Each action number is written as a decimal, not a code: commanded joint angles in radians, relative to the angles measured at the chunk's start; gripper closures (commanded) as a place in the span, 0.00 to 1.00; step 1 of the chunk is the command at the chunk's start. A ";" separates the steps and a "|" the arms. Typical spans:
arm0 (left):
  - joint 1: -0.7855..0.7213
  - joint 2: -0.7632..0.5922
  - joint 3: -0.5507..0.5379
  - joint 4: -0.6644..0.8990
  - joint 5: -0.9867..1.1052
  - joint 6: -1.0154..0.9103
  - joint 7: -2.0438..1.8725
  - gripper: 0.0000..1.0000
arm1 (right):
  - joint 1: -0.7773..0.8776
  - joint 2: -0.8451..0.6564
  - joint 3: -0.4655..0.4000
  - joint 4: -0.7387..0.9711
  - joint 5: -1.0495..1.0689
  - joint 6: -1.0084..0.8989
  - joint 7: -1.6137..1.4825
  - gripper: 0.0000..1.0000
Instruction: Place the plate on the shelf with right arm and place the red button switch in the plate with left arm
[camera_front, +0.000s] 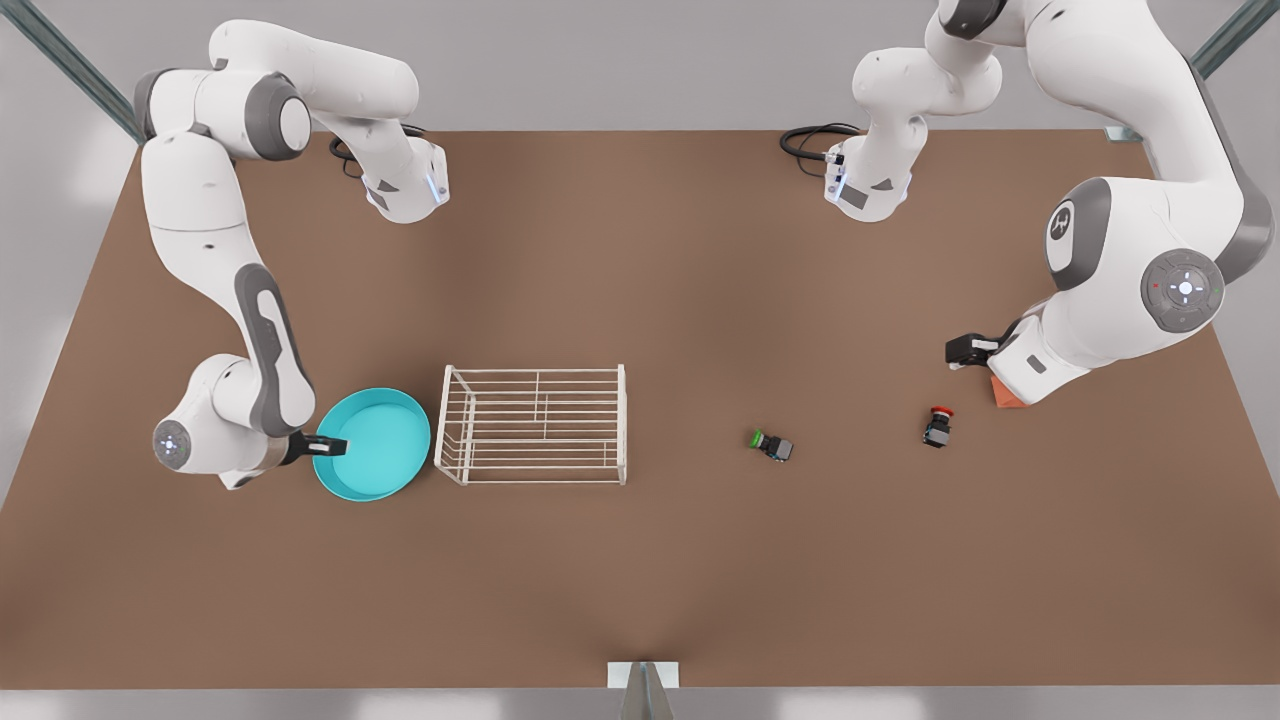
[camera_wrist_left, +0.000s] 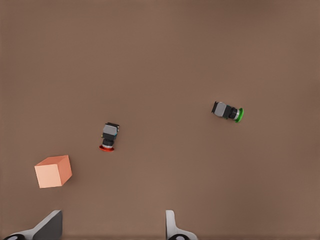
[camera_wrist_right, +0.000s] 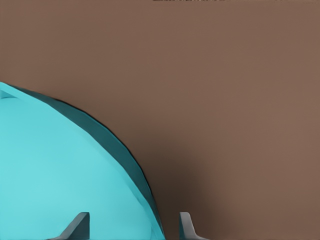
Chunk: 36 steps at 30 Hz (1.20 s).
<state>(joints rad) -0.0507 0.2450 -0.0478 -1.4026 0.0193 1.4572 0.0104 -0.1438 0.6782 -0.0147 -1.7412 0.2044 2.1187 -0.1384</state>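
While right jaws (camera_front: 322, 446) straddle the round turquoise plate's (camera_front: 385, 455) rim, left jaws (camera_front: 962, 350) hang parted.

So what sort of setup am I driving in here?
Likely a simulated tabletop test cell: a bare brown table with metal frame struts at its edges, and loose props such as a white wire shelf and turquoise plate.

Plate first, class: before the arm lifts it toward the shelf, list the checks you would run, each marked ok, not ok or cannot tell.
1. Right gripper fingers straddle the plate rim: ok.
2. Fingers closed on the rim: not ok, a gap shows.
3. Shelf top free of objects: ok.
4. Shelf beside the plate: ok.
5. Left gripper open, above the table near the red button switch: ok.
6. Green switch apart from the red one: ok.
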 joint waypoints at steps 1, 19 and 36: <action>0.000 -0.001 0.000 0.001 0.001 -0.009 0.002 0.00 | 0.000 0.001 0.001 0.002 0.001 0.024 -0.063 0.31; 0.000 -0.001 0.000 0.001 0.004 -0.011 0.002 0.00 | -0.068 -0.074 -0.001 0.111 0.036 -0.060 -0.323 0.79; 0.026 0.094 0.022 -0.283 0.054 0.538 0.029 0.00 | -0.045 -0.060 0.216 0.443 0.343 -0.332 -0.127 0.79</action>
<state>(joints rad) -0.0368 0.3195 -0.0282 -1.6681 0.0678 1.7041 0.0029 -0.1899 0.6191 0.1909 -1.3020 0.5373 1.8201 -0.3463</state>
